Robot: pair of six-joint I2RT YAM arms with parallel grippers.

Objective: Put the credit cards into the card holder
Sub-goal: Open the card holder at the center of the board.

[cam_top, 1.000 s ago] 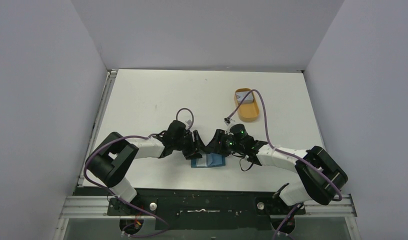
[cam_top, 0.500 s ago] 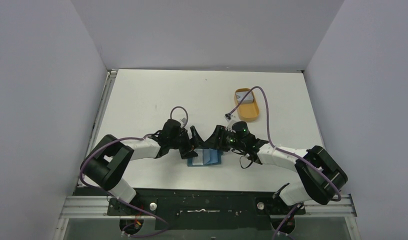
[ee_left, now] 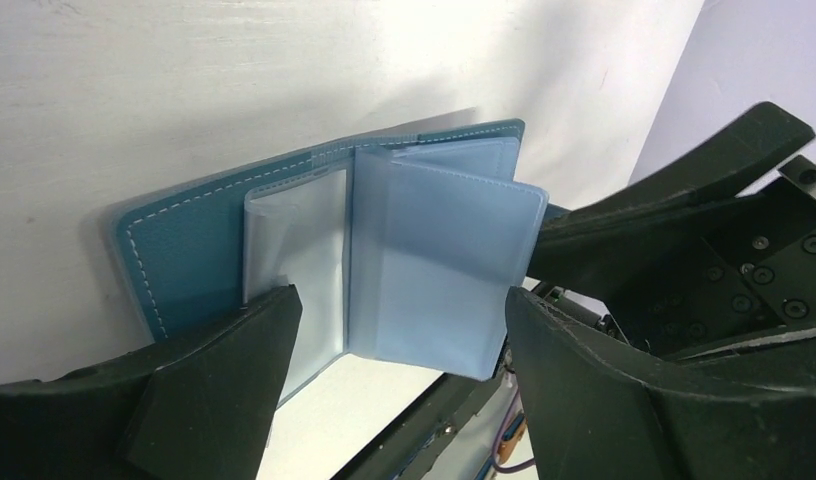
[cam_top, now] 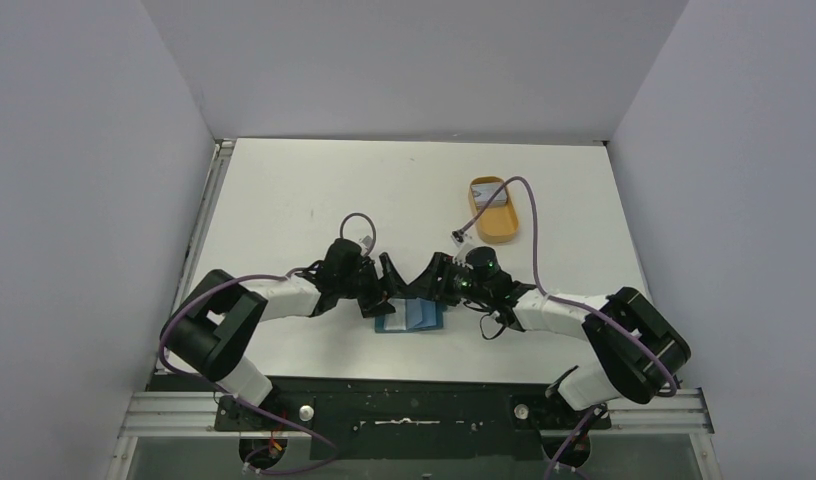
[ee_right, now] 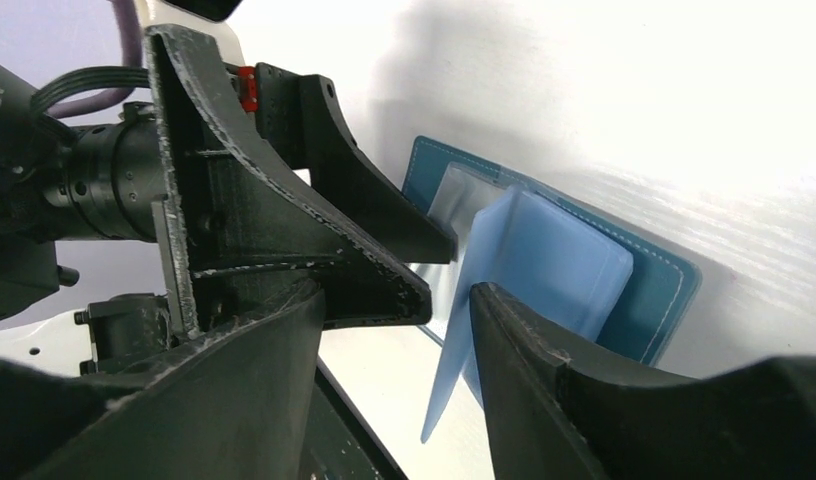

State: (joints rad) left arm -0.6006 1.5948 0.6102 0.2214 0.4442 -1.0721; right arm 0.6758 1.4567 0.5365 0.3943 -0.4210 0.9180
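The teal-blue card holder (cam_top: 411,317) lies open on the white table near the front edge, between my two grippers. In the left wrist view its teal cover (ee_left: 180,252) is flat and the clear sleeves (ee_left: 439,262) fan upward. My left gripper (ee_left: 399,335) is open and straddles the sleeves' near edge without pinching them. My right gripper (ee_right: 394,335) is also open; one pale blue sleeve (ee_right: 489,285) stands on edge just beside its right finger (ee_right: 559,400). A whitish credit card (cam_top: 491,196) rests in the orange tray.
The orange oval tray (cam_top: 496,225) sits at the back right, with the right arm's purple cable arching over it. The two grippers (cam_top: 384,288) (cam_top: 427,285) face each other only a few centimetres apart. The table's front rail (cam_top: 414,410) runs a short way in front of the holder.
The left gripper drew back slightly to the left and spread its jaws wide. The holder shifted a little left and its sleeves fanned open. The right gripper's jaws widened slightly.
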